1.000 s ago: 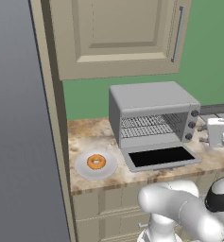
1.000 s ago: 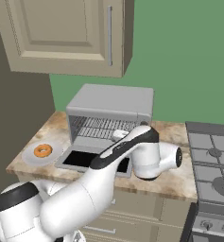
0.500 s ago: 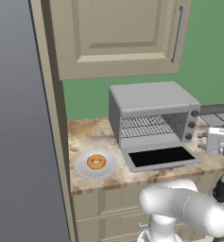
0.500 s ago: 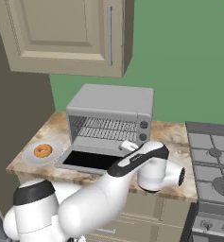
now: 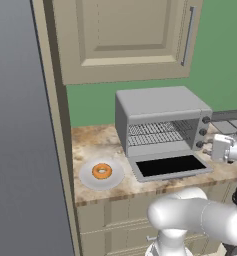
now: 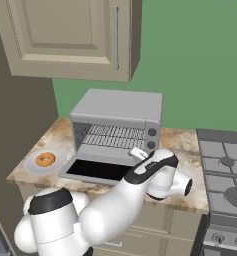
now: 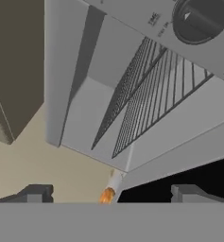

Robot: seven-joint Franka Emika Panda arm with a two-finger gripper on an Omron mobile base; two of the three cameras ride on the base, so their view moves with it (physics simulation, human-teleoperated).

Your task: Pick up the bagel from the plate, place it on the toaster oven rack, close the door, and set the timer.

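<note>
While the bagel (image 5: 101, 171) sits untouched in the middle of the plate (image 5: 87, 179) at the left end of the counter (image 5: 90, 145), your gripper (image 5: 210, 147) hangs well apart from it, over at the right side of the toaster oven (image 5: 160, 106), just beside the knobs (image 5: 205, 132). Its fingers (image 7: 185, 192) stand wide apart with nothing between them, which suits a pick that has not yet begun.

You can see why the oven is set up as it is: the door (image 5: 171, 166) lies folded down flat toward the near edge, dark glass facing up, so the cavity is open and the rack (image 5: 158, 133) is exposed across its width, ready to take the bagel. From the hand camera you look sidelong across the oven front: the rack bars (image 7: 146, 94) run away from you, one knob (image 7: 201, 18) sits at the top, and a sliver of orange bagel (image 7: 106, 194) shows far off past the door's corner.

Judging from this, nothing of the task is done yet. Your next move calls for a long swing to the left, across the lowered door, then a descent over the plate. Keep the hand high enough to pass the door, since it juts out between you and the plate. The bagel is small, so line the fingers up either side of the ring before closing.
</note>
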